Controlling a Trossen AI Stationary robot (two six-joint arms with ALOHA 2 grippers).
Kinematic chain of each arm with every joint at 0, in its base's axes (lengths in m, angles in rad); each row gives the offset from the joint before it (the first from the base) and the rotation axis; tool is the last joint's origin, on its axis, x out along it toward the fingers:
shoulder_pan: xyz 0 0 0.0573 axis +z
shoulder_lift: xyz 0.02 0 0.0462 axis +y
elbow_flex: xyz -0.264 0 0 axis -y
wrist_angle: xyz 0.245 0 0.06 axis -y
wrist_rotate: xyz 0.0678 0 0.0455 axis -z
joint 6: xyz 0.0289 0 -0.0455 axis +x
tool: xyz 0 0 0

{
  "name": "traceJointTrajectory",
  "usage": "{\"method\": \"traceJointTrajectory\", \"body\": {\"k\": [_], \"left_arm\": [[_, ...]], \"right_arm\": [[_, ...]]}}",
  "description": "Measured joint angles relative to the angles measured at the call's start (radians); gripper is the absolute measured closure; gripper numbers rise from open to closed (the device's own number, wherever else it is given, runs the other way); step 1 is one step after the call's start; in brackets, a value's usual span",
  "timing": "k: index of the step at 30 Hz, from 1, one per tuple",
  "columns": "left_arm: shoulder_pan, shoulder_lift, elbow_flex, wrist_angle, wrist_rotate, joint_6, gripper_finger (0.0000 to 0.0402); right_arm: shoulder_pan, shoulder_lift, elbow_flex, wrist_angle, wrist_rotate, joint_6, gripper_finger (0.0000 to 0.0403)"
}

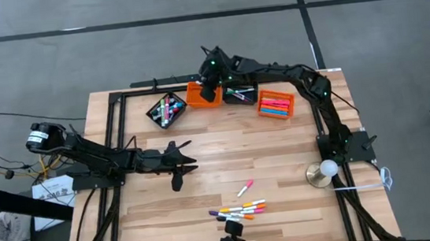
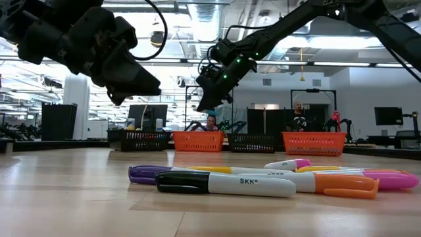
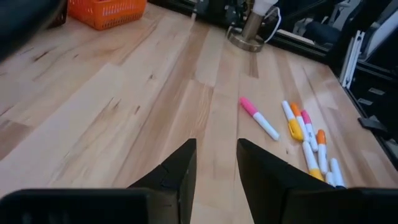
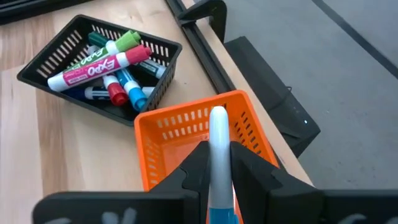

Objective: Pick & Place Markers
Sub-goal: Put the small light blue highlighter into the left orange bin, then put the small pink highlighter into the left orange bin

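Loose markers lie on the table near its near edge: one pink-capped marker [image 1: 244, 188] [image 3: 259, 118] and, nearer still, a cluster [image 1: 239, 211] [image 2: 263, 181] [image 3: 308, 140]. My left gripper [image 1: 180, 165] [image 3: 216, 162] hovers open above the table's middle, short of them. My right gripper [image 1: 210, 85] [image 4: 217, 168] is at the far edge, above the empty orange bin [image 1: 201, 96] [image 4: 186, 134], shut on a white marker with a blue part [image 4: 217, 134]. More markers fill the black bin [image 1: 166, 109] [image 4: 102, 62] to its left. My right gripper pinches the white marker between its two fingers [image 4: 249, 171]. The marker lies along the fingers, and its white end [image 4: 217, 121] sticks out past the fingertips. It is lifted clear, slanting down over the orange bin's inside.
Four bins stand in a row along the far edge: black, orange, a second black one [image 1: 239, 94], and an orange one [image 1: 275, 103] holding markers. A lamp-like stand with a white ball [image 1: 324, 172] sits by the right rail. Bare wood lies between the bins and the loose markers.
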State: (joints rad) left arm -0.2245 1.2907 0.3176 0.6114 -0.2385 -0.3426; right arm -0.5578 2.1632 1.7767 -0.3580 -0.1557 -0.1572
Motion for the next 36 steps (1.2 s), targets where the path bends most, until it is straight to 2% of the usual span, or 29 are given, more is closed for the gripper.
{"method": "traceJointTrajectory", "body": {"k": [20,30,36], "left_arm": [[0.000,0.000,0.000,0.003,-0.001,0.005,0.0287],[0.000,0.000,0.000,0.003,-0.001,0.005,0.0287],[0.000,0.000,0.000,0.003,-0.001,0.005,0.0287]], "right_arm": [[0.015,0.032,-0.007,0.000,0.002,-0.036,0.0343],[0.014,0.024,-0.007,-0.019,0.002,-0.035,0.0270],[0.028,-0.066,-0.007,-0.170,0.001,-0.060,0.0259]]}}
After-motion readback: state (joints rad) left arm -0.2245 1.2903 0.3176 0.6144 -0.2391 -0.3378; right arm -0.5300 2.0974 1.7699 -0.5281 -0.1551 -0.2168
